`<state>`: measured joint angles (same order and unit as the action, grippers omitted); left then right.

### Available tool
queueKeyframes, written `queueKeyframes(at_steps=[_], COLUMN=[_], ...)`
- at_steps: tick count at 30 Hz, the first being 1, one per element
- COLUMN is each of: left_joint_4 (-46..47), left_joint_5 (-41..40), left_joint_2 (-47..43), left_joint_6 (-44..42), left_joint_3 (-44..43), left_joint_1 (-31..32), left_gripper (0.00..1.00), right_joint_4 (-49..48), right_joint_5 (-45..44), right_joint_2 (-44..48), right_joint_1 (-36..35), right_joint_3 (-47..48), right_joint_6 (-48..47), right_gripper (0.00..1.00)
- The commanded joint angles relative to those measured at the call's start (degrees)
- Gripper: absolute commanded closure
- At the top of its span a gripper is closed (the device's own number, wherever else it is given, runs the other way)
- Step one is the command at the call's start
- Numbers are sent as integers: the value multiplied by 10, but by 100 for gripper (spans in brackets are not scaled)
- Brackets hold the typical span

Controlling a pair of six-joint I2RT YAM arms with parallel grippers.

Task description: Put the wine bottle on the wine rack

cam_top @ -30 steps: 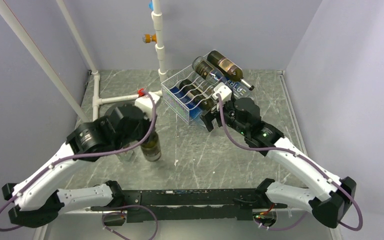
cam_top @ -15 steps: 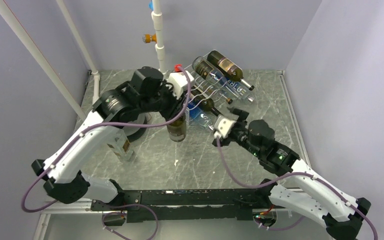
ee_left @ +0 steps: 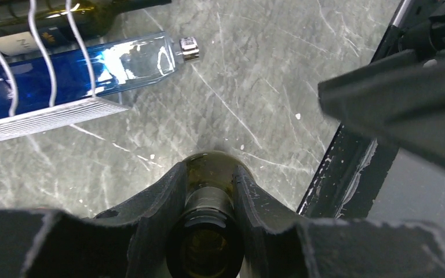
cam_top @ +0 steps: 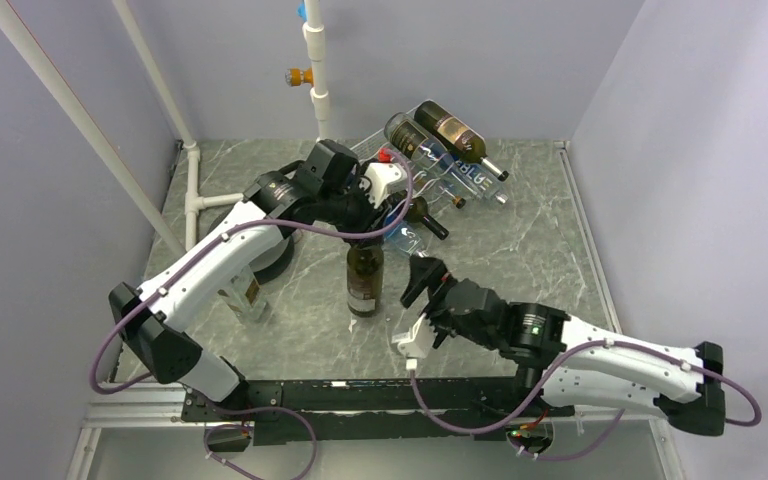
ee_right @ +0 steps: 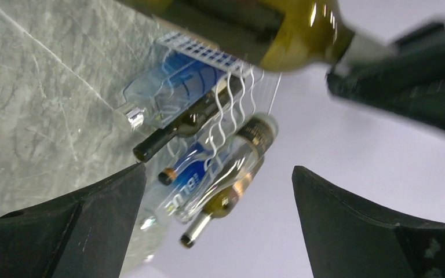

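The left gripper (ee_left: 210, 185) is clenched tight on the neck of the wine bottle (cam_top: 365, 285). I can see its two black fingers (ee_left: 159, 202) hugging the glass from both sides. The bottle stands straight up and down under it, in the middle of the bench (cam_top: 520, 240), just on the near side of the wine rack (ee_left: 46, 113). I cannot tell if its bottom rests on the bench or floats a bit above it.

A second ago this bottle was a little further to the left. Now the left arm has carried it to the right, close to the rack. The right gripper (cam_top: 422, 285) was up by the rack then. It has pulled back to the near side and waits with its jaws wide apart, holding nothing. I think that leaves room at the rack. The next job looks like passing the bottle to the right gripper.

The bottle is dark green glass with a label low on its body. From above its mouth looks open, and I see no cork. The rack is white wire with wavy rods. It already holds some bottles lying down, and one is a blue bottle (ee_left: 92, 69).
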<state>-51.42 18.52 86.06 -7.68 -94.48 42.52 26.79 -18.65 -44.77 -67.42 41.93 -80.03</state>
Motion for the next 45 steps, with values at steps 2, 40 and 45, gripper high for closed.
queueKeyframes(at_steps=[2,40,45], left_joint_4=[67,48,53], left_joint_5=[84,115,116], left_joint_2=[16,65,53], left_joint_6=[17,-1,-5], left_joint_3=[1,16,22], left_joint_1=[-10,68,69], left_gripper=[100,100,100], right_joint_4=[-24,-98,-90], right_joint_5=[-36,-39,-27], right_joint_2=[-73,-235,-233], right_joint_1=[-56,-14,-10], right_joint_3=[31,26,23], right_joint_6=[-131,-294,-292], right_gripper=[0,0,0])
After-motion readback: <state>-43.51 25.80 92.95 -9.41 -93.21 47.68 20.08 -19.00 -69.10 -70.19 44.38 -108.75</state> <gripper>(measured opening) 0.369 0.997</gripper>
